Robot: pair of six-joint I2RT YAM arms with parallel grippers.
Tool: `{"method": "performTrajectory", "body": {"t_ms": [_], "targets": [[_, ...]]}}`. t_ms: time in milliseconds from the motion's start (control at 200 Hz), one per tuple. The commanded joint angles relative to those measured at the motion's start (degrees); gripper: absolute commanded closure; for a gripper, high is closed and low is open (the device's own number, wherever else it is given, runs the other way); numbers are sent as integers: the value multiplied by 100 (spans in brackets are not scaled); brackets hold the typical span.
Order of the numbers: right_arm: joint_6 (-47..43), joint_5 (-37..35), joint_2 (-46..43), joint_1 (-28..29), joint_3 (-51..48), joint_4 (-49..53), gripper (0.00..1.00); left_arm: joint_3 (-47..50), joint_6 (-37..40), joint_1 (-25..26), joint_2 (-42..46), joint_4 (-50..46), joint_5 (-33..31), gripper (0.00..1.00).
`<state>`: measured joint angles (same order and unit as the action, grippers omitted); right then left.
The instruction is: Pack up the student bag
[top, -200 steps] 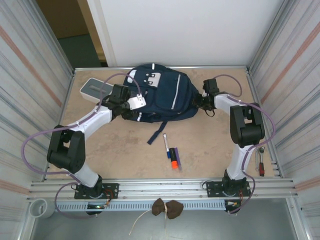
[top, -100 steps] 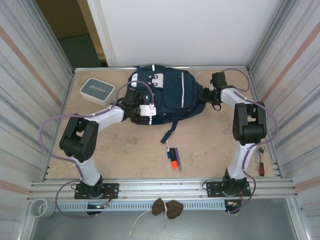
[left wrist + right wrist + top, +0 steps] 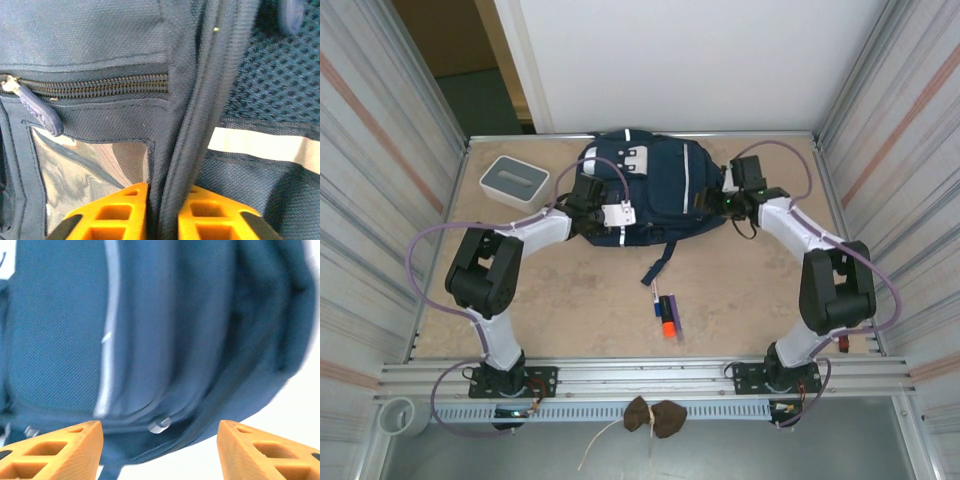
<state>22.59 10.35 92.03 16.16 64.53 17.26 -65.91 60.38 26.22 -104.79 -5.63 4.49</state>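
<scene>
1. Beige table, corrugated metal walls left and right, white wall at the back.
2. student bag lies flat at the far centre of the table, navy with thin light stripes and white patches near the top. A dark strap trails toward the near edge.
3. left gripper is at the bag's left side, clenched on a raised ridge of navy fabric. Orange fingers press it from both sides. A closed zip and a clear window pocket are just beside the pinch.
4. right gripper is at the bag's right side, released. Its jaws are wide apart with bag fabric in front of them, nothing between them.
5. White-and-grey box at far left, near the bag but apart from it.
6. Pen and orange marker lie together on the table, nearer than the bag.
7. Red-handled tool at the right edge.
</scene>
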Motion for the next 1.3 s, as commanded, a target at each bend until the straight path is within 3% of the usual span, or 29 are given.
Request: {"method": "performTrajectory", "body": {"t_ms": [0, 70, 316, 506, 661, 952, 1292], "targets": [[-26, -224, -439, 656, -490, -549, 37, -145, -627, 25, 294, -456, 691, 93], [85, -502, -556, 1089, -775, -1055, 37, -302, -791, -35, 375, -761, 1012, 100], [-116, -1729, -301, 2331, -1154, -2270, 39, -735, -1096, -202, 493, -1441, 1734, 100], [-302, -2955, 187, 2920, -881, -2388, 40, -808, -1178, -257, 560, -1487, 2013, 100], [-175, -3898, 582, 3075, -540, -2145, 46, -803, -1186, -277, 607, -1445, 2154, 100], [-293, -4419, 1022, 3165, -136, -2110, 53, -752, -1195, -293, 661, -1425, 2311, 100], [-343, -4618, 930, 3200, 153, -1406, 82, -648, -1185, -378, 626, -1380, 2102, 100]]}}
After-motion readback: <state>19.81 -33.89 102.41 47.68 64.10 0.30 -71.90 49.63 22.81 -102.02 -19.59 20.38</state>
